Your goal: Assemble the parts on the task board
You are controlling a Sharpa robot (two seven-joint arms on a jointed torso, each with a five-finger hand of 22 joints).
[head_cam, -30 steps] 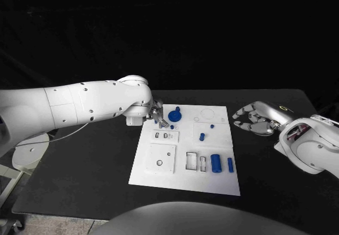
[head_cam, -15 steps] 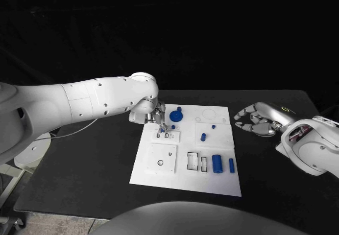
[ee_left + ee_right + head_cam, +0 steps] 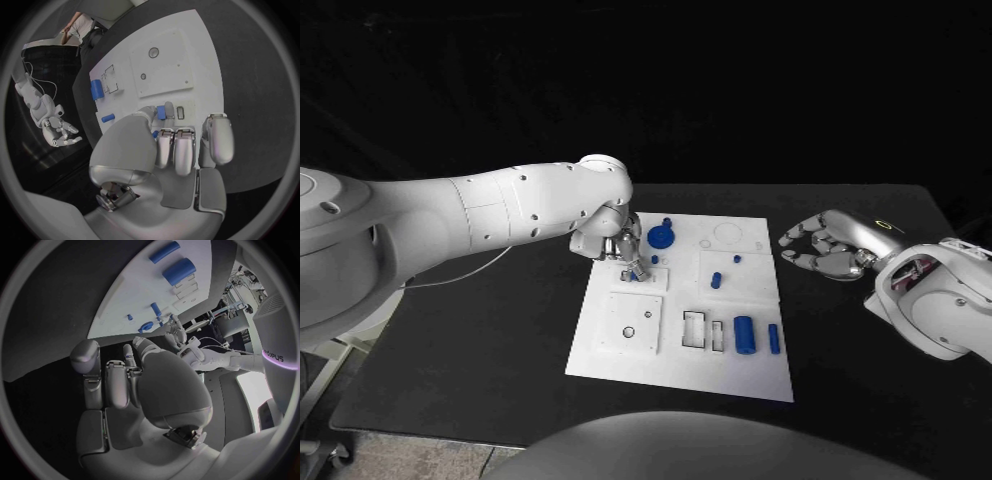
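Note:
The white task board [image 3: 678,355] lies in the middle of the black table. My left hand [image 3: 622,245] hovers over its far left part and pinches a small blue part [image 3: 161,111] between thumb and fingers, right beside a narrow slot [image 3: 181,112] in a small raised plate [image 3: 638,279]. My left hand [image 3: 181,150] has its other fingers curled downward. A round blue part [image 3: 659,237] stands just right of it. My right hand [image 3: 826,247] hangs off the board's right edge, fingers loosely curved, holding nothing.
On the board lie a thick blue cylinder [image 3: 743,334] and a thin blue bar [image 3: 773,338] near the right front, beside two rectangular slots [image 3: 692,329]. Small blue pegs [image 3: 714,280] stand mid-board. A square raised plate [image 3: 630,322] with holes sits front left.
My left hand has shifted a little toward the near side, down over the small slotted plate, and its arm has swung further in. The right hand has barely moved.

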